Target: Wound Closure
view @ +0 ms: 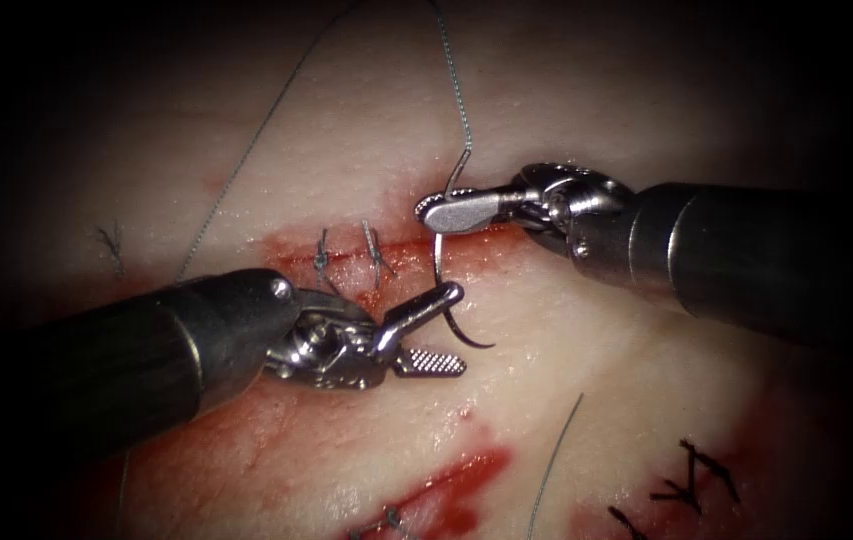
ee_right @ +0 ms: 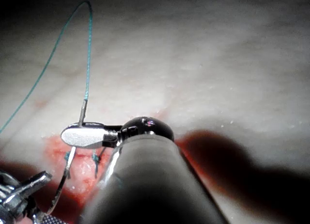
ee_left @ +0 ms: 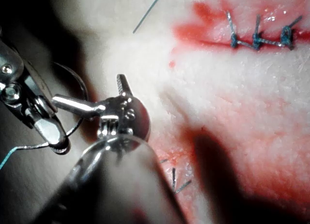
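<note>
Needle point(view: 443, 290) hangs over the cut point(view: 346, 255), clamped near its thread end by the right tool's point(view: 446, 210) closed fingers; the left tool's point(view: 436, 330) fingers gape wide around its curve, holding nothing.

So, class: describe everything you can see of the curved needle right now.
The needle is a thin, dark, curved steel wire. The right tool has its jaws shut on it near the tail end, where the thread joins and runs upward. From there the needle arcs down over the cut to a free, sharp tip near the left tool, whose open jaws flank its lower curve without gripping. It appears to be out of the tissue.
</note>
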Controlling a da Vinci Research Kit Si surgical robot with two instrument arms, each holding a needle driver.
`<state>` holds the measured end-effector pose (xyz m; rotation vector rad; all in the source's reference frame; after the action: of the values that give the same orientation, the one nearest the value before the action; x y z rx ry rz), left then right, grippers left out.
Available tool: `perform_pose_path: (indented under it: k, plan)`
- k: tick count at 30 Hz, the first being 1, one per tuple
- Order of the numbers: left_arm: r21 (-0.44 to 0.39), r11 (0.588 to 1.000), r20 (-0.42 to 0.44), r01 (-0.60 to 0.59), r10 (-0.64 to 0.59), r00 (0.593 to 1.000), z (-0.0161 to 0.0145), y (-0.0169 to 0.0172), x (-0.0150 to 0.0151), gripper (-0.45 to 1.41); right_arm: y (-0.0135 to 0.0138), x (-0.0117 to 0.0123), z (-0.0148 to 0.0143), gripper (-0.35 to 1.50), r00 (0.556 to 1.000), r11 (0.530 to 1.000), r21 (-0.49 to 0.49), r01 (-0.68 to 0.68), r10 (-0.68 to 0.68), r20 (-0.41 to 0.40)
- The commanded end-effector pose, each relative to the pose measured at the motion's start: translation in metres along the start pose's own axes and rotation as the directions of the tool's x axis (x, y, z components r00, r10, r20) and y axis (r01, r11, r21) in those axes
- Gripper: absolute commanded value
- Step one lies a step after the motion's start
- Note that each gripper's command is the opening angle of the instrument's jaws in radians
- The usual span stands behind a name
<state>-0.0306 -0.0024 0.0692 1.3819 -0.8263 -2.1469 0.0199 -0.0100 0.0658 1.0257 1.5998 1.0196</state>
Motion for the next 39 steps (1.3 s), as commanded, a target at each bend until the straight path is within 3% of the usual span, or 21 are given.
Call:
perform_pose_path:
  k: [1,7,13,18,22,27,29,30,31,32,33,38,39]
  plan:
    - [0.005,1.000,0.067,0.030,-0.030,0.997,0.0011,-0.0002,-0.0004,1.26,0.0004,0.0004,0.0010,-0.35,1.000,0.999,-0.043,0.010,-0.009,0.025]
    - [-0.016,0.999,0.197,0.036,-0.032,0.980,0.0016,0.0003,-0.0005,1.08,-0.0001,0.0002,0.0011,-0.35,0.997,0.988,-0.149,0.032,-0.021,0.075]
    - [-0.014,0.999,0.177,0.042,-0.038,0.984,0.0016,0.0002,-0.0004,1.05,-0.0002,-0.0004,0.0012,-0.35,0.990,0.952,-0.299,0.074,-0.033,0.141]
    - [-0.014,0.999,0.162,0.041,-0.039,0.986,0.0012,0.0002,0.0000,0.68,-0.0004,-0.0007,0.0015,-0.35,0.984,0.949,-0.298,0.106,-0.057,0.169]
    - [-0.018,0.999,0.152,0.043,-0.040,0.988,0.0006,0.0000,0.0006,0.63,-0.0004,-0.0008,0.0017,-0.35,0.977,0.945,-0.292,0.148,-0.094,0.189]
    - [-0.048,0.997,0.117,0.054,-0.049,0.992,-0.0002,-0.0004,0.0004,0.29,-0.0005,-0.0009,0.0019,-0.35,0.974,0.948,-0.274,0.163,-0.110,0.200]
    - [-0.097,0.994,0.082,0.042,-0.034,0.996,-0.0003,-0.0003,0.0003,-0.06,-0.0005,-0.0010,0.0021,-0.35,0.974,0.948,-0.272,0.163,-0.110,0.201]
    - [-0.128,0.991,0.059,0.036,-0.029,0.998,-0.0003,-0.0002,0.0003,-0.33,-0.0005,-0.0010,0.0021,-0.35,0.972,0.948,-0.269,0.168,-0.115,0.203]
    - [-0.164,0.986,0.030,0.030,-0.025,0.999,-0.0004,-0.0002,0.0003,-0.45,-0.0005,-0.0011,0.0022,-0.35,0.972,0.949,-0.266,0.168,-0.115,0.204]
    - [-0.235,0.972,-0.046,0.007,-0.018,0.999,-0.0004,0.0000,0.0002,-0.45,-0.0006,-0.0011,0.0023,-0.35,0.971,0.950,-0.260,0.173,-0.120,0.207]
    - [-0.253,0.967,-0.064,0.003,-0.020,0.998,-0.0003,0.0000,0.0002,-0.45,-0.0006,-0.0012,0.0023,-0.35,0.969,0.949,-0.261,0.179,-0.125,0.211]
    - [-0.240,0.971,-0.083,-0.017,-0.003,0.997,-0.0002,-0.0004,-0.0006,-0.45,-0.0006,-0.0009,0.0024,-0.35,0.962,0.942,-0.233,0.241,-0.200,0.188]
    - [-0.228,0.973,-0.082,-0.016,-0.003,0.997,-0.0002,-0.0005,-0.0006,-0.45,-0.0006,-0.0009,0.0024,-0.01,0.963,0.943,-0.230,0.240,-0.202,0.177]
